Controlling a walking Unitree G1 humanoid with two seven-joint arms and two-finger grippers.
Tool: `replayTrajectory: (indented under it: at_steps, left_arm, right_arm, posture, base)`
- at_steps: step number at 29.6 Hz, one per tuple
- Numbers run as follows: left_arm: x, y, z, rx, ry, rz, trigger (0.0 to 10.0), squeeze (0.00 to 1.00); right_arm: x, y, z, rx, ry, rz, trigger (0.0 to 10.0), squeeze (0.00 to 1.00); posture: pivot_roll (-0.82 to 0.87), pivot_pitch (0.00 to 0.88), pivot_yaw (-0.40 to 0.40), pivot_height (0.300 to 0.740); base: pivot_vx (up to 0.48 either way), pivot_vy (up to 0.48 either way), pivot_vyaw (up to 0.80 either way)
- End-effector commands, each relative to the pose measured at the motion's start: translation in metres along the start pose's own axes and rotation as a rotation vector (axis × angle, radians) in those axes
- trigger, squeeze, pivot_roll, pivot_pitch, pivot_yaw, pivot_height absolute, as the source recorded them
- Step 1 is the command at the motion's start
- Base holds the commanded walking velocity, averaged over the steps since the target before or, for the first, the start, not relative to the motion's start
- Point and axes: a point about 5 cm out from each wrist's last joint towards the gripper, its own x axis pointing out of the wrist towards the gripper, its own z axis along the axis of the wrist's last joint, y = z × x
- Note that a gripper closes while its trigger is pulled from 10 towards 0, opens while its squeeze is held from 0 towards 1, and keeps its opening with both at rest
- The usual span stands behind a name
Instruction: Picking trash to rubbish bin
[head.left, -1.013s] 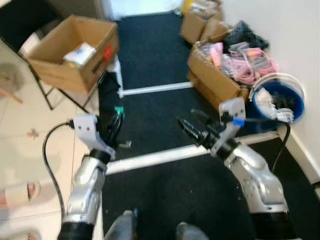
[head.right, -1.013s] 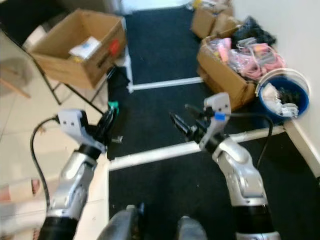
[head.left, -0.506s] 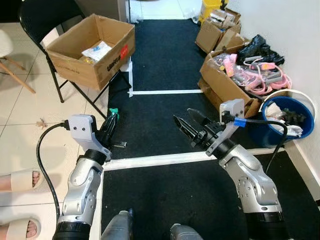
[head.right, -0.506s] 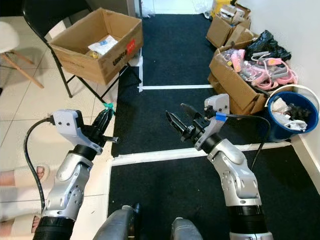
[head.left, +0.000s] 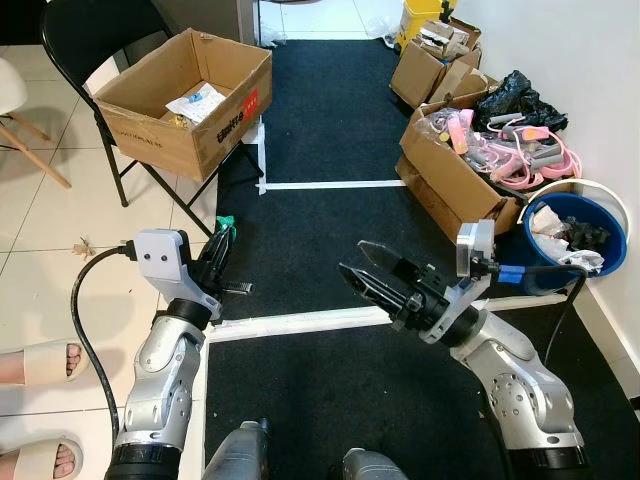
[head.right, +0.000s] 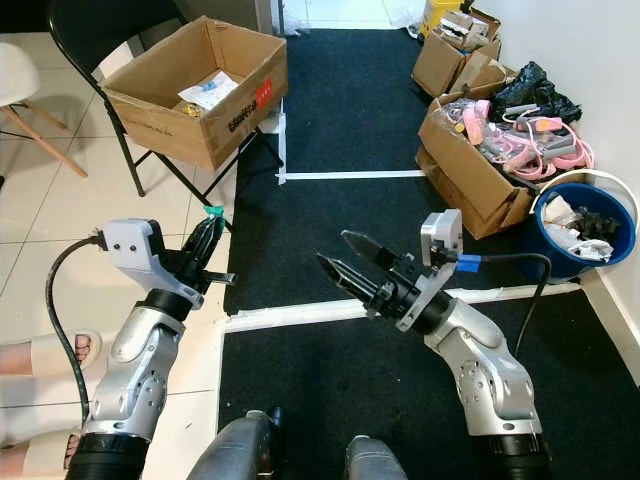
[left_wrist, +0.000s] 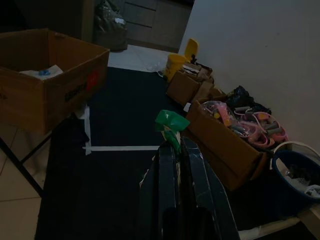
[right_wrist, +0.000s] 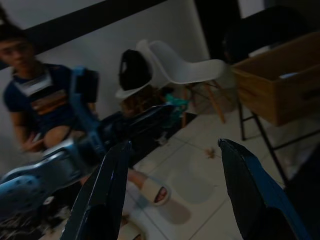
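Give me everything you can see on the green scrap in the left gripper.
The green scrap is a small crumpled piece, bright green with a paler strip hanging below; it looks like thin plastic or wrapper. It sits at the very tips of the left gripper, whose two black fingers are closed together on it. It sticks out past the fingertips, held in the air above the dark carpet, touching nothing else.

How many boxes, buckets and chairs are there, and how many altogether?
Cardboard boxes: 4 (one on the black chair, one with pink things, two by the wall)
Buckets: 2 (blue bucket, yellow bucket)
Chairs: 3 (black chair, two white chairs)
Total: 9
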Motion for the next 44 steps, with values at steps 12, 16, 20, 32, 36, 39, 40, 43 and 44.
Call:
replayTrajectory:
  at_steps: [12,16,20,32,36,39,40,43,44]
  left_arm:
    - [-0.0017,-0.0016,-0.0047,-0.033,0.018,-0.012,10.0,0.0]
    - [-0.0014,-0.0023,-0.004,-0.046,0.012,-0.02,10.0,0.0]
    - [-0.0014,-0.0026,-0.004,-0.051,0.012,-0.024,10.0,0.0]
    - [-0.0015,-0.0032,-0.0039,-0.051,0.013,-0.032,10.0,0.0]
    - [-0.0014,-0.0031,-0.0039,-0.049,0.014,-0.033,10.0,0.0]
    - [-0.0013,-0.0031,-0.0039,-0.048,0.015,-0.035,10.0,0.0]
    - [-0.0013,-0.0032,-0.0038,-0.047,0.015,-0.035,10.0,0.0]
    - [-0.0012,-0.0033,-0.0037,-0.047,0.015,-0.036,10.0,0.0]
    - [-0.0014,-0.0033,-0.004,-0.046,0.015,-0.037,10.0,0.0]
  right_arm:
    - [-0.0055,0.0018,-0.007,0.041,0.004,0.048,10.0,0.0]
    - [-0.0051,0.0014,-0.0067,0.039,0.007,0.048,10.0,0.0]
    - [-0.0053,0.0012,-0.007,0.039,0.013,0.041,10.0,0.0]
    - [-0.0049,0.0014,-0.0086,0.047,0.029,0.026,10.0,0.0]
    - [-0.0047,0.0015,-0.0087,0.052,0.028,0.024,10.0,0.0]
    - [-0.0045,0.0016,-0.0088,0.053,0.028,0.024,10.0,0.0]
    - [-0.0045,0.0016,-0.0088,0.053,0.028,0.023,10.0,0.0]
    - [-0.0045,0.0016,-0.0088,0.055,0.027,0.021,10.0,0.0]
    - [-0.0047,0.0017,-0.0091,0.056,0.027,0.02,10.0,0.0]
  posture:
    - [-0.01,0.147,-0.005,0.74]
    - [-0.01,0.153,-0.004,0.74]
    - [-0.01,0.153,-0.004,0.74]
    - [-0.01,0.154,-0.004,0.74]
    - [-0.01,0.154,-0.004,0.74]
    - [-0.01,0.154,-0.004,0.74]
    - [-0.01,0.154,-0.004,0.74]
    - [-0.01,0.154,-0.004,0.74]
    - [-0.01,0.148,-0.006,0.74]
  base:
    - [0.0,0.0,0.0]
    - [0.071,0.0,0.0]
    - [0.3,0.0,0.0]
    - [0.325,0.0,0.0]
    - [0.333,0.0,0.0]
    - [0.334,0.0,0.0]
    - [0.334,0.0,0.0]
    - [0.336,0.0,0.0]
    - [0.337,0.0,0.0]
